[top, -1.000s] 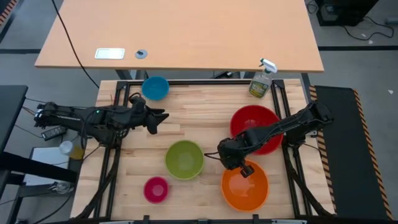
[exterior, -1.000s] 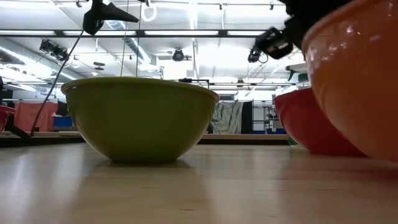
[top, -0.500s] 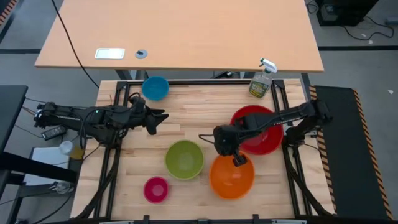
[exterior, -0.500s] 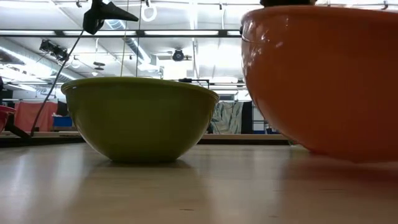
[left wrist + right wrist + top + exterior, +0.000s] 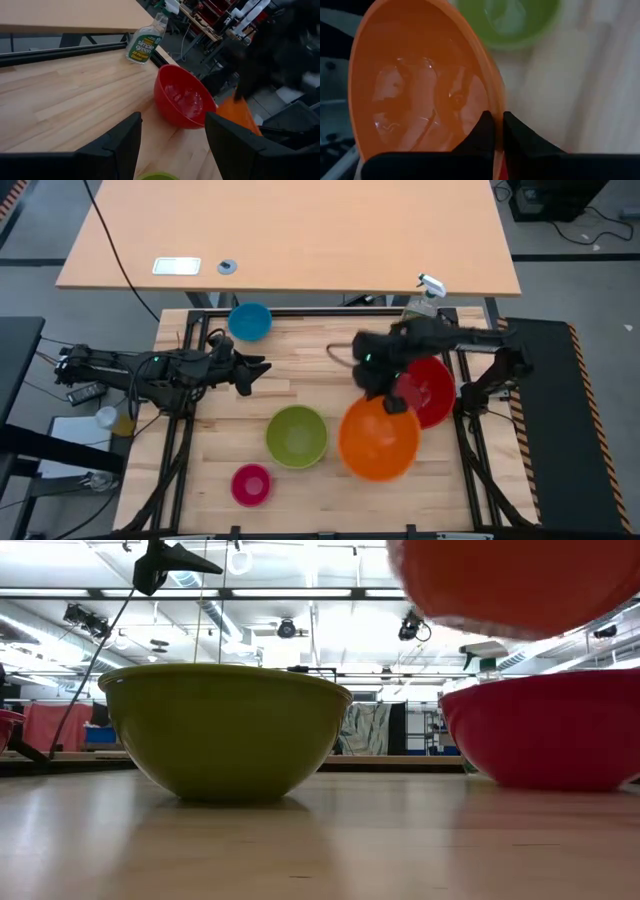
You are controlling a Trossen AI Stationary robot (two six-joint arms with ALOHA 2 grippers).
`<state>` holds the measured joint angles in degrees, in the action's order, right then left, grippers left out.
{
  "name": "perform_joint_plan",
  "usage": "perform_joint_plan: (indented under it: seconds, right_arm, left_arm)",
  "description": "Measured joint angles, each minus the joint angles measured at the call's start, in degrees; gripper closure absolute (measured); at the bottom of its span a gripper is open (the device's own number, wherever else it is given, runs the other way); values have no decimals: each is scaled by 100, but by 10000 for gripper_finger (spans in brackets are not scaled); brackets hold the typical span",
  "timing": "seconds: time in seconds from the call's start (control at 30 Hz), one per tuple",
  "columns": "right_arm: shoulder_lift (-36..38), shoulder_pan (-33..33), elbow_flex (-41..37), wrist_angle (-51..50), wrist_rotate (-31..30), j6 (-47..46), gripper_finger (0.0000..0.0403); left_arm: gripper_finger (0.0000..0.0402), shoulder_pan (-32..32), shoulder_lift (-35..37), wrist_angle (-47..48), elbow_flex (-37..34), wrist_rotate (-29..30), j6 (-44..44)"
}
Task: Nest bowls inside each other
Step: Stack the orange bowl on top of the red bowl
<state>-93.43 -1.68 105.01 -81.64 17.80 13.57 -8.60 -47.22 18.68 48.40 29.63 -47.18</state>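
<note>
My right gripper (image 5: 395, 402) is shut on the orange bowl (image 5: 378, 438), which hangs in the air in front of the red bowl (image 5: 430, 388); only its underside (image 5: 510, 585) shows in the low view. The red bowl (image 5: 545, 730), the lime green bowl (image 5: 297, 436), the pink bowl (image 5: 251, 484) and the blue bowl (image 5: 249, 321) each rest on their bases on the table. My left gripper (image 5: 255, 370) stands open above the table's left half, with nothing between its fingers (image 5: 120, 145). My right gripper pinches the orange bowl's rim (image 5: 495, 112), one finger (image 5: 481, 131) inside the bowl and the other (image 5: 520, 137) outside. The fingers slant down from above. The bowl is lifted clear of the table and hangs tilted below them.
A clear spray bottle (image 5: 142, 42) stands at the table's far right corner, behind the red bowl (image 5: 182, 97). Black frame rails (image 5: 470, 460) run along the table's left and right sides. Bare wood (image 5: 320, 350) lies between the blue and red bowls.
My right gripper has risen and gone toward the far edge, with the orange bowl held by the rim. The bowl, which sat on the table near the front right, has come up clear of it, tipped, and now hangs by the red bowl's near left side.
</note>
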Motion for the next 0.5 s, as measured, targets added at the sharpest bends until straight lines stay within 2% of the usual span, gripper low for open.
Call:
perform_joint_plan:
  seconds: [0.13, 0.27, 0.5]
  right_arm:
    - [215, -586, 228, -771, -48, 358, 373]
    - [594, -1351, 16, -810, -209, 491, 371]
    - [1235, -2607, -1237, -820, -292, 1084, 370]
  left_arm:
    - [180, 0, -2, 0, -2, 0, 10]
    - [180, 0, -2, 0, -2, 0, 24]
    - [180, 0, -2, 2, -2, 0, -21]
